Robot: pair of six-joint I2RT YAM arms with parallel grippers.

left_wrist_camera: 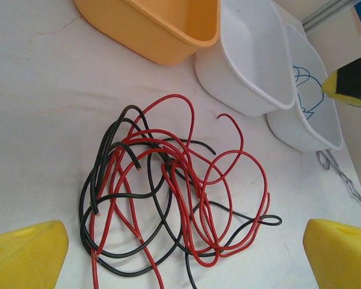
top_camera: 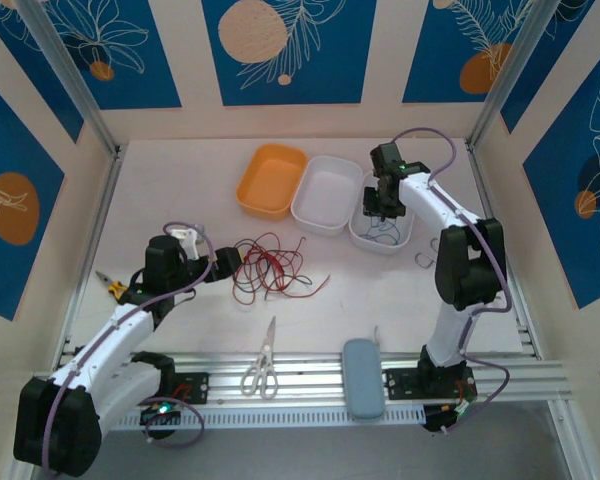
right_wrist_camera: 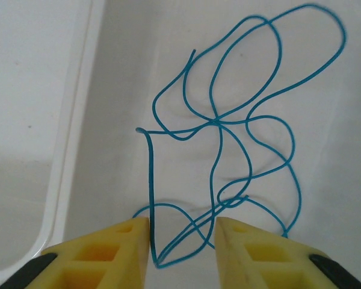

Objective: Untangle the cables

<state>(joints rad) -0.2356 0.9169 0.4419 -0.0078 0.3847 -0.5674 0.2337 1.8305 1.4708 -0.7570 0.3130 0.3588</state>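
right gripper (right_wrist_camera: 182,241) is low inside the far-right white bin (top_camera: 378,250). jaws part-spread, nothing pinched. a loop of the blue cable (right_wrist_camera: 228,120) passes through the gap between its yellow fingers (right_wrist_camera: 102,253) and runs along the inner face of the 9 o'clock one; can't tell if it touches. reads as a drop-off: blue strand sorted into its own bin, away from the rest.

blue cable is thin, glossy and springy. it lies in loose overlapping loops on smooth white plastic, one free end pointing to 11 o'clock.

left gripper (left_wrist_camera: 182,256) is spread wide and holds nothing. it hovers over the red and black cables (left_wrist_camera: 168,180), with the pile framed between its blocky fingertips. my guess: staged there so either colour can be picked next.

that tangle sits mid-table (left_wrist_camera: 36,90), at 7 o'clock from the bins in the top view. round insulated wires, same gauge, red woven through black with many crossings. a narrow black loop pokes out at 4 o'clock, an easy grab point.

orange bin (left_wrist_camera: 168,36) and middle white bin (left_wrist_camera: 246,60) are thin-walled moulded tubs with rounded corners. probably one per colour.

scissors (top_camera: 262,368) lie at 6 o'clock from the tangle, not in play.
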